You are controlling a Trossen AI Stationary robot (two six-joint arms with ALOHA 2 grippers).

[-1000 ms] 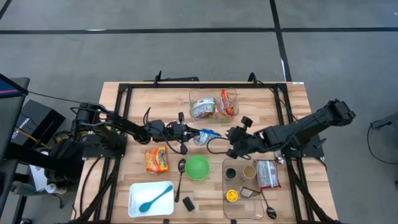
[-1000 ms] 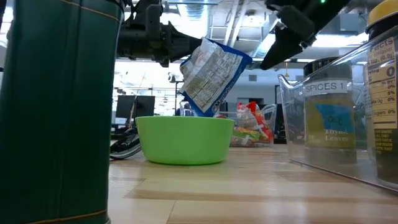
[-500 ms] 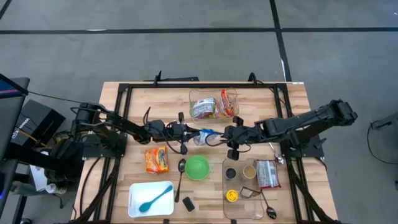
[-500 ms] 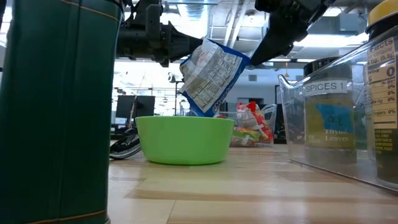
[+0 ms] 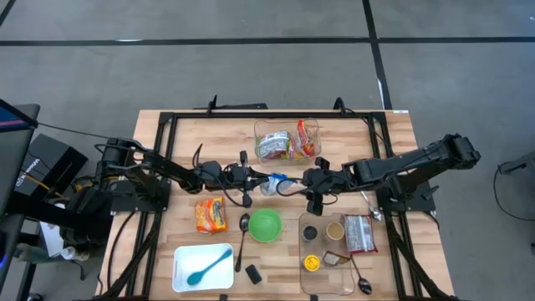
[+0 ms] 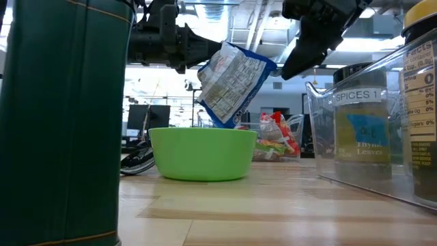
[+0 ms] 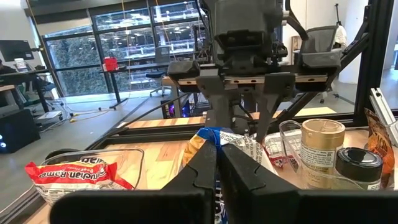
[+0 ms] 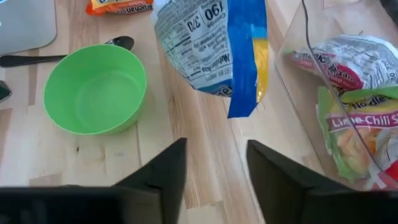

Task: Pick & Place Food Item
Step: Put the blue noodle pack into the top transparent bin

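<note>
Midair, the left gripper (image 5: 256,178) pinches the blue-and-white food packet (image 5: 274,183) at table centre, twelve o'clock of the green bowl (image 5: 265,224). Facing it, the right gripper (image 5: 299,181) stands parted, needing to close on the packet's free edge.

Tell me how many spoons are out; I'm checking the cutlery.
3. A blue spoon lies in the white tray, a dark spoon lies left of the green bowl, and another spoon lies by the spice bin. More may be hidden.
</note>
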